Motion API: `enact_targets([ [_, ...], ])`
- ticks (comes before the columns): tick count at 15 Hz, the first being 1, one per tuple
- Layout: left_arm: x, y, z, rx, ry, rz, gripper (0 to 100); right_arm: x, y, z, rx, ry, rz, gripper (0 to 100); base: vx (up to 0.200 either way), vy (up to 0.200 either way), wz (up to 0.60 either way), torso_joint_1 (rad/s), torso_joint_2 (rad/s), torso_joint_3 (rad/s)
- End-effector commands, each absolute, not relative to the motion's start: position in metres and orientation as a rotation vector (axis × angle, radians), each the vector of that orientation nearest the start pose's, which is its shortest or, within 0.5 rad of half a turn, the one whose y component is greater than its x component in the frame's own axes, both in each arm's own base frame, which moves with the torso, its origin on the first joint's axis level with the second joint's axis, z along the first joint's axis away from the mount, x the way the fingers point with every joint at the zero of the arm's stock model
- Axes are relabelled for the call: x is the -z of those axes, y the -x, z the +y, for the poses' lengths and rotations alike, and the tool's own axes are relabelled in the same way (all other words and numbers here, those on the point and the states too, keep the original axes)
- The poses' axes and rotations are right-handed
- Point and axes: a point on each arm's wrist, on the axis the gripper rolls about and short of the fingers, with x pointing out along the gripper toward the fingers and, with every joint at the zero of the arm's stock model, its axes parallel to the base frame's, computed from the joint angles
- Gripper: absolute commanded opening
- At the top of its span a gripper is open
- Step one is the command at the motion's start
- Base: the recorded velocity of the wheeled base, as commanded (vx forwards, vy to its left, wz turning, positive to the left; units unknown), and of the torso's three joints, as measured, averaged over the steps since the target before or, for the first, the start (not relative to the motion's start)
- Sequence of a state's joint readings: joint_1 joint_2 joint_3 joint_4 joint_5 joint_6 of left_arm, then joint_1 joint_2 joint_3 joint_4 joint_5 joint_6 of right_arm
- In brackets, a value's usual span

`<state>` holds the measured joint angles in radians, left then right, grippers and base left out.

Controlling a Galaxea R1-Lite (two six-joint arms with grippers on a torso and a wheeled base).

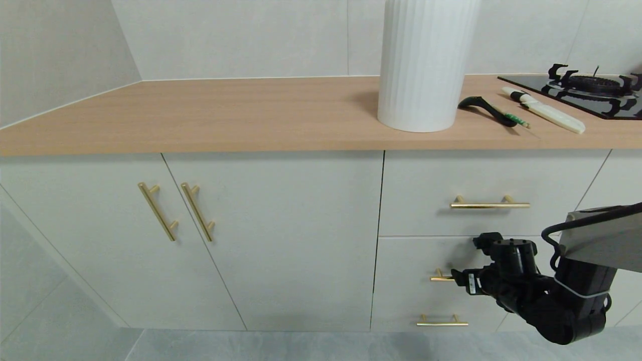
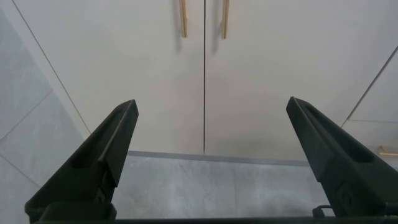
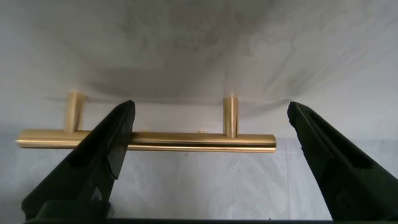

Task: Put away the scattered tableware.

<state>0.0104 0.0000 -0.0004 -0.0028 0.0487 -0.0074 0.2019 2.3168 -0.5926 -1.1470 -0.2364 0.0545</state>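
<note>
Gold handle [image 1: 440,278] half behind right end effector [image 1: 464,282]

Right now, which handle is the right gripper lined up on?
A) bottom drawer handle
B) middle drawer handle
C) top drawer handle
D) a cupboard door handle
B: the open right gripper faces the middle drawer handle, below the top drawer handle and above the bottom drawer handle.

The left hand [image 2: 210,104] is spread wide and holds nothing. It faces two pale cabinet doors [image 2: 261,74] with gold handles [image 2: 183,17], which stand over the grey floor [image 2: 211,186].
</note>
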Motion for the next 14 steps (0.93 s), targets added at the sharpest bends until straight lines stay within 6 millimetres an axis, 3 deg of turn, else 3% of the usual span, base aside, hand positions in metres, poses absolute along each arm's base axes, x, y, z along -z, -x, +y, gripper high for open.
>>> enact_targets([
  [1,-0.076,0.023,0.001,-0.06,0.008,-0.003,100,0.021,-0.33,0.063,0.048,0.076,0.57,100,0.0,0.0,0.0,0.0,0.0,0.0],
  [6,-0.076,0.023,0.001,-0.06,0.008,-0.003,100,0.023,-0.325,0.062,0.048,0.092,0.626,100,0.0,0.0,0.0,0.0,0.0,0.0],
  [9,-0.076,0.023,0.001,-0.06,0.008,-0.003,100,0.013,-0.316,0.06,0.042,0.111,0.688,100,0.0,0.0,0.0,0.0,0.0,0.0],
  [11,-0.076,0.023,0.001,-0.06,0.008,-0.003,100,-0.013,-0.305,0.059,0.024,0.133,0.722,100,0.0,0.0,0.0,0.0,0.0,0.0],
  [14,-0.076,0.023,0.001,-0.06,0.008,-0.003,100,-0.13,-0.245,0.061,-0.122,0.111,0.704,100,0.0,0.0,0.0,0.0,0.0,0.0],
])
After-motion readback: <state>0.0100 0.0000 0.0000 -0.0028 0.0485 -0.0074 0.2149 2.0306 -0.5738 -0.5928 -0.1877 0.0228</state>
